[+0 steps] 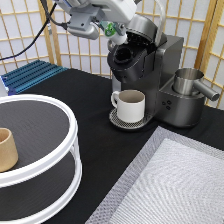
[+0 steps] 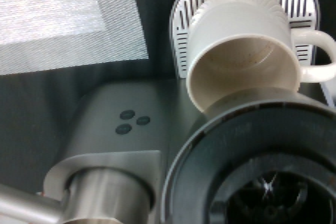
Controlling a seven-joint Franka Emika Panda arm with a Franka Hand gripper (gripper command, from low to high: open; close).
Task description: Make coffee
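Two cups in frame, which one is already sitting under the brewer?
The cream-white mug with a handle, standing on the coffee machine's drip tray. The tan handleless cup sits apart on the round white shelf at the exterior view's left.

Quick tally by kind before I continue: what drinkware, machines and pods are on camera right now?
Cups: 2, cream mug on the drip tray, tan cup on the tiered stand
Coffee machines: 1
Metal containers: 1
Pods: 1, green-topped, in the gripper
Total: 5

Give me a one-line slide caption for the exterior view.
The gripper carries the green-topped coffee pod above the coffee maker's open brew chamber; a white mug waits on the drip tray.
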